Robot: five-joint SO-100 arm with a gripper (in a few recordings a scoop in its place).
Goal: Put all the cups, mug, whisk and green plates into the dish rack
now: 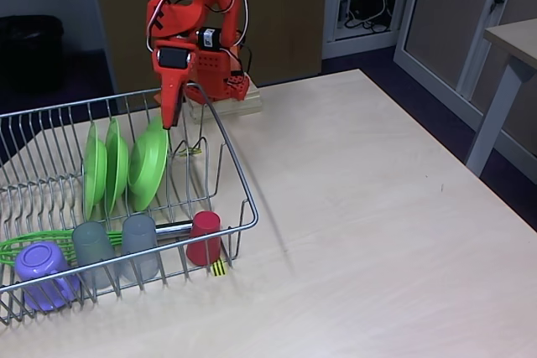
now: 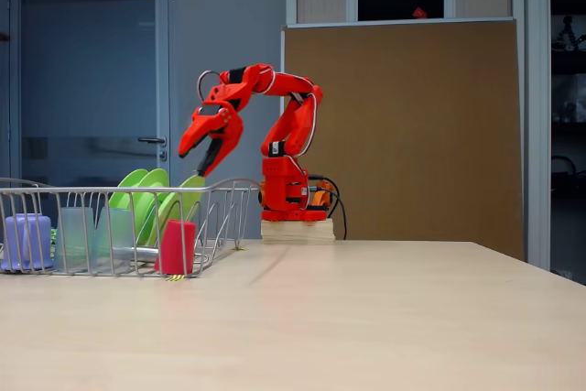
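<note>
The silver wire dish rack [image 1: 239,199] [image 2: 229,185] holds everything. Three green plates stand upright between its prongs [image 1: 94,172] [image 1: 116,165] [image 1: 148,167], also seen from the side [image 2: 151,197]. Along the front row sit the purple mug [image 1: 40,267] [image 2: 27,240], two grey cups [image 1: 92,247] [image 1: 140,241] [image 2: 75,235] and the red cup [image 1: 204,236] [image 2: 177,246]. The whisk lies behind them, green loops [image 1: 17,246] at left, its metal handle [image 1: 172,228] toward the red cup. My red gripper [image 1: 170,119] [image 2: 194,160] hangs open just above the rightmost plate's top edge.
The arm's base stands on a wooden block [image 1: 231,106] [image 2: 293,229] right behind the rack's far corner. The pale tabletop [image 1: 377,224] stretches to the right of the rack. Another table's leg [image 1: 495,115] stands off to the far right.
</note>
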